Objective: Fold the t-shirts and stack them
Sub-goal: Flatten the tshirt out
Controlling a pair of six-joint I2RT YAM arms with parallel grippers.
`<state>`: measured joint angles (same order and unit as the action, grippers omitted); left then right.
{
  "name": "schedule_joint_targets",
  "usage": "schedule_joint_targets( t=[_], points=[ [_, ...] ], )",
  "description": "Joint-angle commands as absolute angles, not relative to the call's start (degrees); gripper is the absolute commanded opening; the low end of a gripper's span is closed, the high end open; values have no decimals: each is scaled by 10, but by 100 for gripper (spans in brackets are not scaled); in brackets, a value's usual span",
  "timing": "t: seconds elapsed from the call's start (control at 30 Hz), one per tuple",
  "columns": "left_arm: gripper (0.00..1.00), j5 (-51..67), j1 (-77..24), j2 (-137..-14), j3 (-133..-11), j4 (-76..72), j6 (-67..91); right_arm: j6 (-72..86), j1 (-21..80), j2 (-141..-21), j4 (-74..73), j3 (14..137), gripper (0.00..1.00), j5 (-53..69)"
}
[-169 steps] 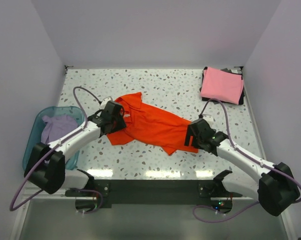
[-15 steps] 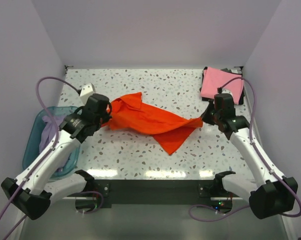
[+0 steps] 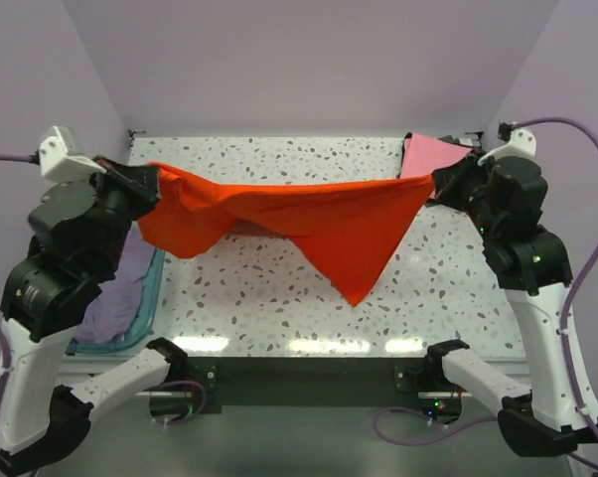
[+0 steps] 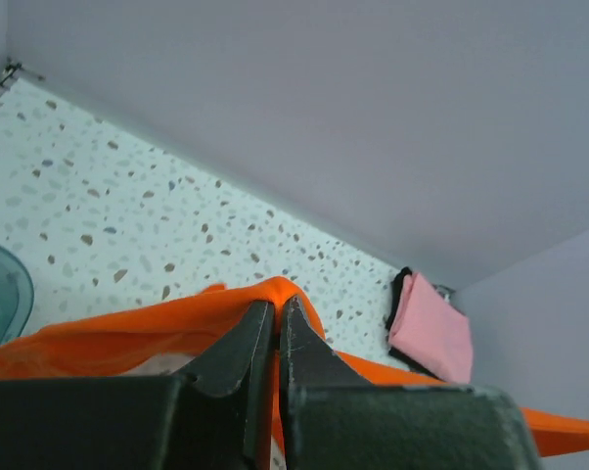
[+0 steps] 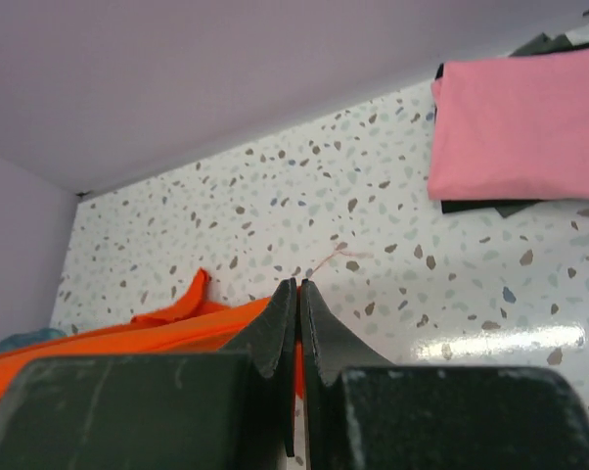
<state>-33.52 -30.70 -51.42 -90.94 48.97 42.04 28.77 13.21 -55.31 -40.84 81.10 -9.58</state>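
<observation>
The orange-red t-shirt [image 3: 309,224] hangs stretched in the air above the table, held at both ends. My left gripper [image 3: 152,177] is shut on its left end, and orange cloth bulges over the fingertips [image 4: 293,313] in the left wrist view. My right gripper [image 3: 436,184] is shut on the right end, with a strip of orange [image 5: 158,333] pinched between the jaws. A pointed flap of the shirt sags toward the table at centre. The pink t-shirt [image 3: 433,154] lies folded at the back right corner [image 5: 515,127]. The lavender t-shirt [image 3: 120,293] lies in the teal basin [image 3: 148,303].
A dark item [image 5: 490,208] lies under the pink t-shirt. The speckled table [image 3: 279,298] is walled at the back and both sides. The teal basin sits at the table's left edge, partly hidden behind my left arm.
Both arms have risen and spread apart, lifting the orange-red t-shirt off the table and pulling it taut. Half a second ago it still trailed on the table.
</observation>
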Motion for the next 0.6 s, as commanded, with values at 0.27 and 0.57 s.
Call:
schedule_joint_targets(
  t=[0.27,0.57],
  points=[
    [0,-402,-302,-592,-1068,347,299,234,132,-639,-400,996,0,-109],
    [0,-138,-146,-809,-1046,172,337,221,111,-867,-243,1020,0,-1]
  ],
)
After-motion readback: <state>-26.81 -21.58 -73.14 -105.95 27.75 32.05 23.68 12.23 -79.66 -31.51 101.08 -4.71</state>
